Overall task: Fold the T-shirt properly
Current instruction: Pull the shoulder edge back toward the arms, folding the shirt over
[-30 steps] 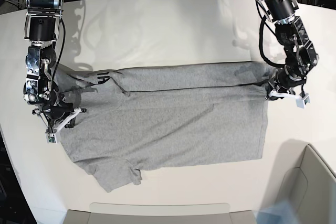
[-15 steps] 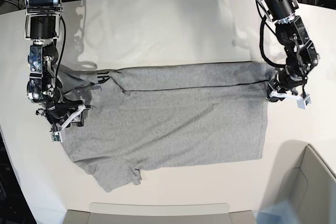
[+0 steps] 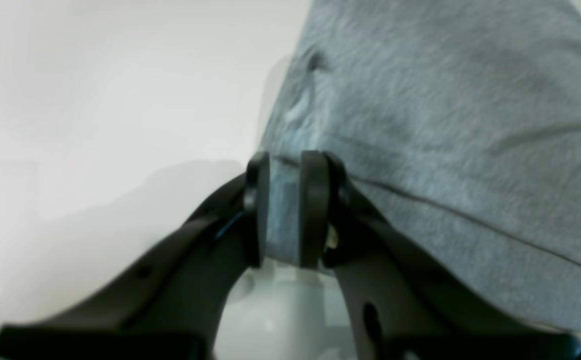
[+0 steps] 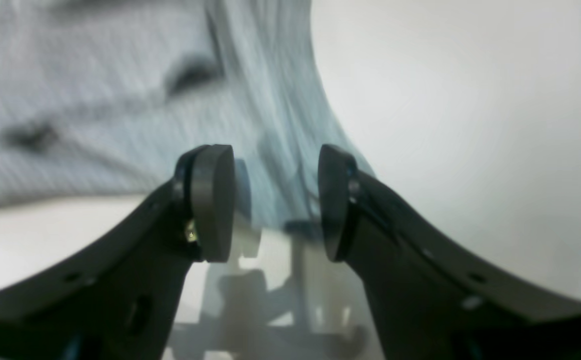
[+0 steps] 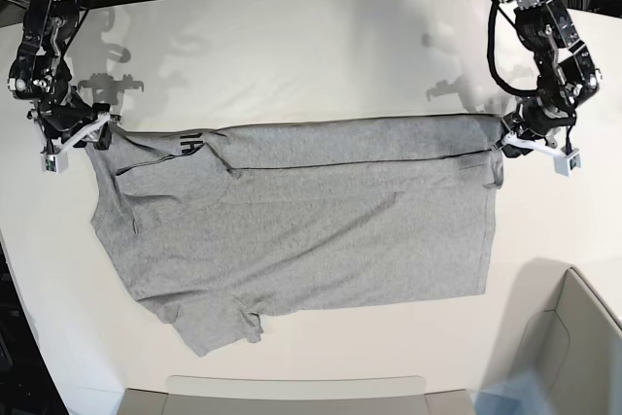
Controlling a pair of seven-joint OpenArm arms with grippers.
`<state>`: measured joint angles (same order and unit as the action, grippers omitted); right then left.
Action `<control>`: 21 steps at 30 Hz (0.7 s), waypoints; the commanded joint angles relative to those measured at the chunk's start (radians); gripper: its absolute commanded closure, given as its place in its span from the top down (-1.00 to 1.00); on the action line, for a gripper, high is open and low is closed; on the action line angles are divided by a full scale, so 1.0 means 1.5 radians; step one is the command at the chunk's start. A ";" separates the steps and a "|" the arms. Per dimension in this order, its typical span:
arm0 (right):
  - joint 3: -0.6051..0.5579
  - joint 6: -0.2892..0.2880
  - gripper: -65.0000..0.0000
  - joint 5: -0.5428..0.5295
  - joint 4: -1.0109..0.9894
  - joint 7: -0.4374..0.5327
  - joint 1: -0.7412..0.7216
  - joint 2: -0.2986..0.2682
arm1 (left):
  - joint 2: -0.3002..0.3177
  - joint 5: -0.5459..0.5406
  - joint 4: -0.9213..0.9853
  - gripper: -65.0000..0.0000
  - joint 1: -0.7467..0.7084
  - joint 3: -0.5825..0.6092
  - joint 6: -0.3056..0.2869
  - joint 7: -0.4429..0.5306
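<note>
T-shirt (image 5: 301, 216) lies spread on white bench (image 5: 292, 55), far edge folded over, black lettering showing near the collar. Left gripper (image 3: 286, 210): jaws slightly parted over a fold of grey cloth at the hem corner. Right gripper (image 4: 275, 200): jaws parted, shoulder-edge cloth between them, contact unclear through blur.

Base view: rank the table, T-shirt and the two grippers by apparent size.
1. Table
2. T-shirt
3. Left gripper and right gripper: they look about alike, so no ranking between them.
</note>
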<state>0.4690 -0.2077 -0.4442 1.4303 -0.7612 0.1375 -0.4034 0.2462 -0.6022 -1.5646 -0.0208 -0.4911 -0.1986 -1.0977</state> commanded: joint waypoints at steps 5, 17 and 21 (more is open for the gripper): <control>0.013 -0.007 -0.16 -0.007 -0.063 0.018 -0.013 -0.020 | 0.009 -0.007 -0.012 -0.62 -0.009 0.003 -0.001 0.008; 0.007 -0.008 -0.16 -0.006 -0.083 0.031 -0.013 -0.017 | 0.043 -0.006 0.068 -0.52 -0.013 0.030 -0.001 0.035; 0.007 -0.008 -0.16 -0.006 -0.083 0.031 -0.011 -0.017 | 0.053 -0.007 0.083 -0.52 -0.017 0.063 -0.001 0.060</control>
<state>0.4786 -0.2146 -0.4572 1.3025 -0.6891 0.1200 -0.4171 0.3145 -0.6094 -1.4311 -0.0525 -0.3965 -0.1997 -1.0130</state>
